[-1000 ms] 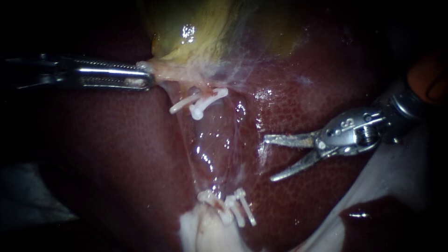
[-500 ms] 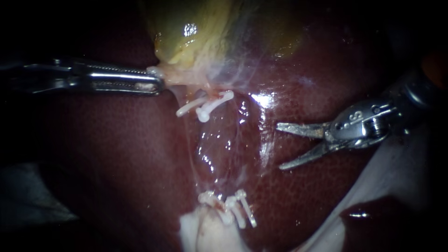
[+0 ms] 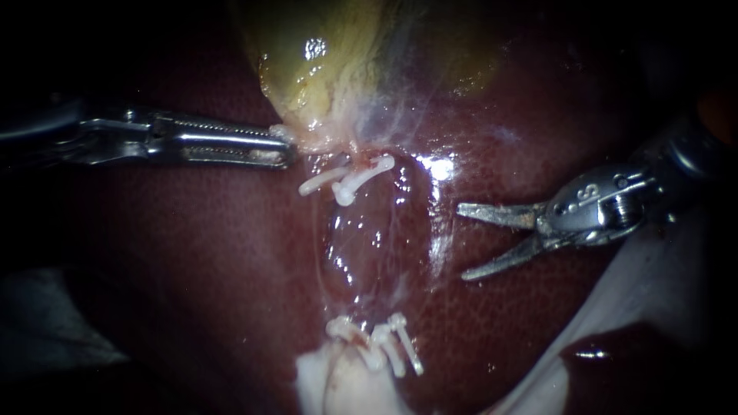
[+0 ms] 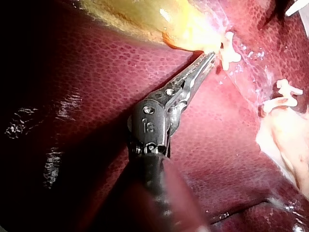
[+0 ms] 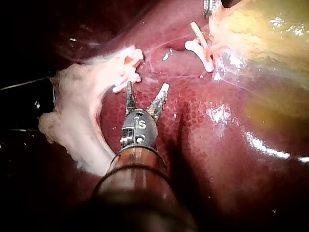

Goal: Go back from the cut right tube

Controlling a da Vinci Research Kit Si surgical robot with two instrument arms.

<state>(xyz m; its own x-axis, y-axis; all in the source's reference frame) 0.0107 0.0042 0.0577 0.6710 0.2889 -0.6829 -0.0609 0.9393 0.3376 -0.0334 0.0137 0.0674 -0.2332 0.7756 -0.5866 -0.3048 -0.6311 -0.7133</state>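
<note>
My right instrument (image 3: 461,241) lies over the liver (image 3: 192,253) with its two thin blade-like jaws open and nothing between them. It sits to the right of a glistening film of tissue (image 3: 369,246), apart from it. White clips (image 3: 346,178) sit on a stump under the yellow gallbladder (image 3: 330,61). More clips (image 3: 384,342) sit on a lower stump. My left instrument (image 3: 284,150) is shut on the pale tissue at the gallbladder's neck. In the right wrist view the open jaws (image 5: 147,87) point between the two clip groups. In the left wrist view the jaws (image 4: 207,60) meet at the gallbladder's edge.
A pale lump of tissue (image 3: 338,384) lies below the lower clips, also seen beside my right instrument as pale tissue (image 5: 82,106). A whitish band (image 3: 638,307) runs under my right instrument's shaft.
My left instrument has moved right, carrying the gallbladder's neck and upper clips with it. My right instrument drew back a little to the right, jaws still open, then held still.
</note>
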